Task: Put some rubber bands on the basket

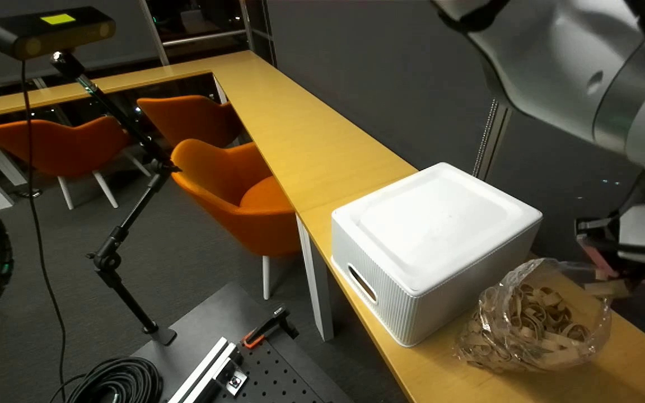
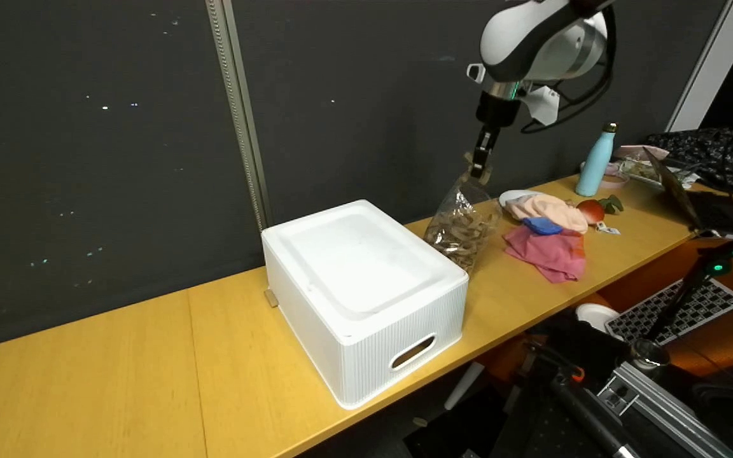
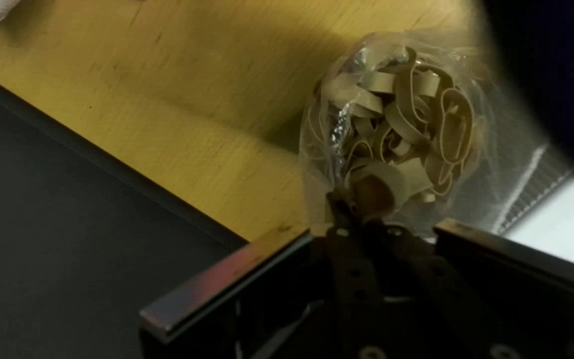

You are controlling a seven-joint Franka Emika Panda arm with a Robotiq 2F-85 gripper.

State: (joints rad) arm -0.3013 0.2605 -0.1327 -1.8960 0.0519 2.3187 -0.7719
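Observation:
The rubber bands [image 1: 541, 313] lie as a tan heap in an open clear plastic bag [image 1: 482, 336] on the table. They also show in the wrist view [image 3: 406, 114]. The basket [image 1: 440, 218] is a white box with a flat face up and a handle slot in one side; it stands beside the bag in both exterior views [image 2: 366, 261]. My gripper [image 2: 481, 168] is above the bag's mouth. Tan bands stick out at its fingertips. In the wrist view the fingers [image 3: 364, 219] are closed together with a blurred tan loop between them. A small tan piece [image 2: 271, 297] lies at the basket's far corner.
A dark wall panel [image 2: 354, 114] stands behind the table [image 2: 137, 356]. Past the bag lie a pink cloth [image 2: 548, 253], a peach cloth [image 2: 548, 210] and a blue bottle [image 2: 595, 162]. Orange chairs [image 1: 233, 196] stand at the table's front edge.

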